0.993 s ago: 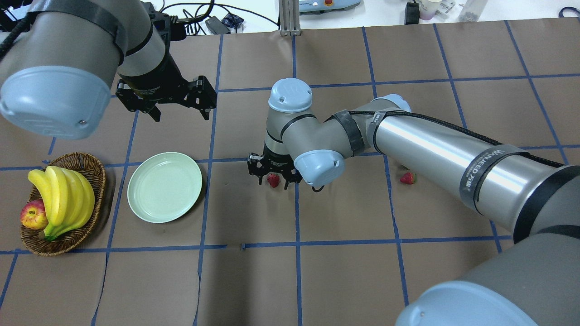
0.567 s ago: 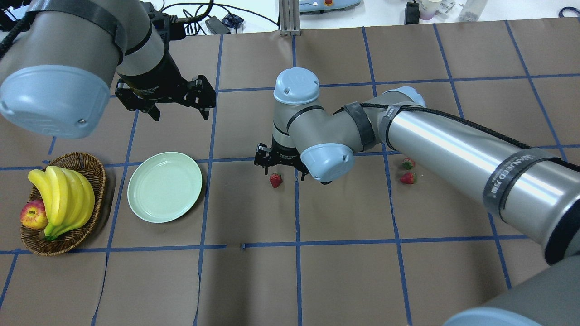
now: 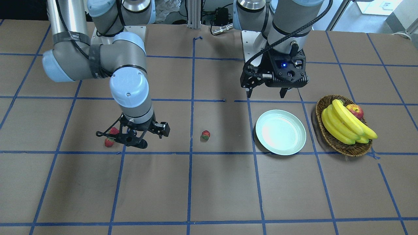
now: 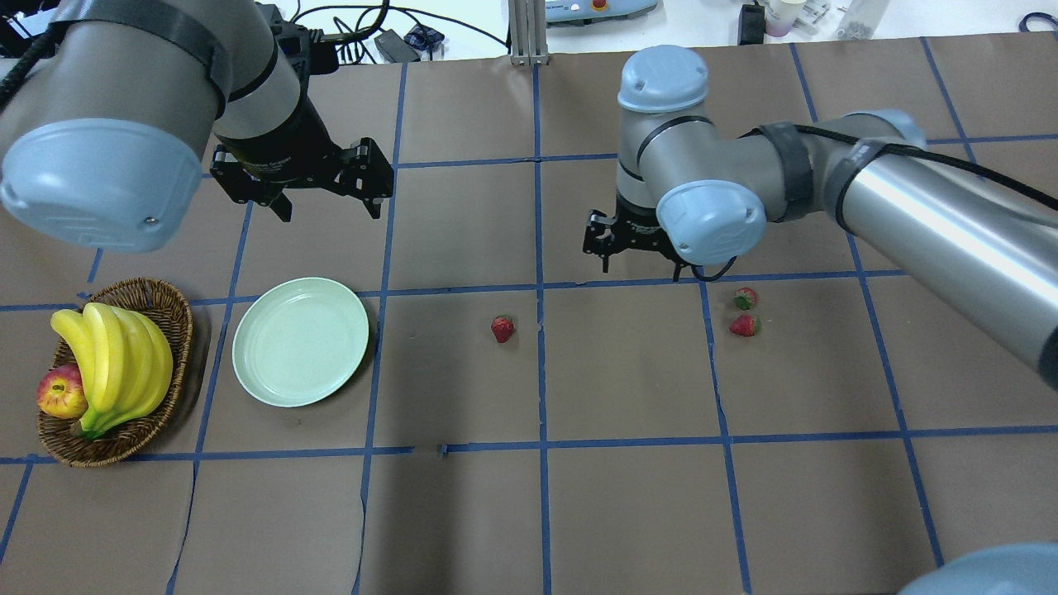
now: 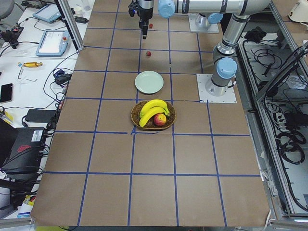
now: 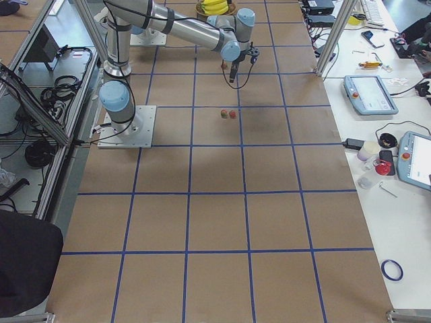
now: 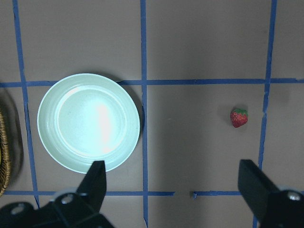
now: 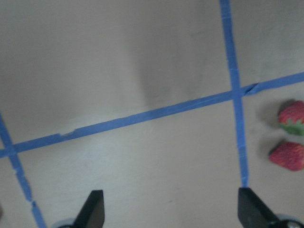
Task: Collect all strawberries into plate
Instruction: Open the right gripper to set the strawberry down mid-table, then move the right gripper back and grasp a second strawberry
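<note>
One strawberry [image 4: 502, 328] lies alone on the table at mid-centre, to the right of the mint plate [image 4: 273, 382], which is empty. Two more strawberries [image 4: 745, 298] [image 4: 744, 325] lie close together further right. My right gripper [image 4: 640, 266] hangs open and empty above the table between the lone berry and the pair. Its wrist view shows the pair [image 8: 288, 156] at the right edge. My left gripper [image 4: 329, 207] is open and empty, raised beyond the plate. Its wrist view shows the plate [image 7: 89, 122] and the lone strawberry [image 7: 239, 117].
A brown wicker basket [image 4: 157, 286] with bananas [image 4: 116, 355] and a red-yellow apple [image 4: 60, 391] stands left of the plate. Blue tape lines cross the brown table. Cables and equipment lie past the far edge.
My right gripper has risen off the lone strawberry and moved right and away, toward the pair. That strawberry stays on the table. The left arm has not moved.
</note>
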Robot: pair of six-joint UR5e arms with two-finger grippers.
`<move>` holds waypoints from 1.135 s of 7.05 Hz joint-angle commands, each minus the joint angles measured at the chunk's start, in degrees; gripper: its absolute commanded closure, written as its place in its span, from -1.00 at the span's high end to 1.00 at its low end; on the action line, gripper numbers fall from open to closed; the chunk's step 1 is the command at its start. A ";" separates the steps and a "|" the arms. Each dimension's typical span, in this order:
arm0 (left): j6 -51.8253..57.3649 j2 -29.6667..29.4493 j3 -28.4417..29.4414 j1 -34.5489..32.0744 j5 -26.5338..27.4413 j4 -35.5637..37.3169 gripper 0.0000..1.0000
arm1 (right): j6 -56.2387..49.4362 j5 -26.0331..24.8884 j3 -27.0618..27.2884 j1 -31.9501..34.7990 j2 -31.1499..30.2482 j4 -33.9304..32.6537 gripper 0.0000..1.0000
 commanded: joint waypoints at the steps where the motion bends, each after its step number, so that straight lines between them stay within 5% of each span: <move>1: 0.09 -0.06 -0.01 -0.04 0.00 0.00 1.00 | -13.69 -3.02 1.47 -8.97 -1.28 0.72 1.00; 3: 0.01 -0.06 -0.10 -0.04 0.00 0.00 1.00 | -27.16 -2.85 4.97 -14.80 -0.85 -0.85 1.00; 5: -0.08 -0.06 -0.19 -0.04 0.00 0.00 1.00 | -26.26 -1.97 9.98 -15.17 1.34 -11.18 1.00; 7: -0.17 -0.06 -0.19 -0.13 0.00 0.00 1.00 | -27.03 2.92 10.88 -15.17 1.96 -13.25 1.00; 8: -0.17 -0.06 -0.19 -0.13 0.00 0.00 1.00 | -27.30 2.87 11.93 -15.17 2.05 -13.52 0.75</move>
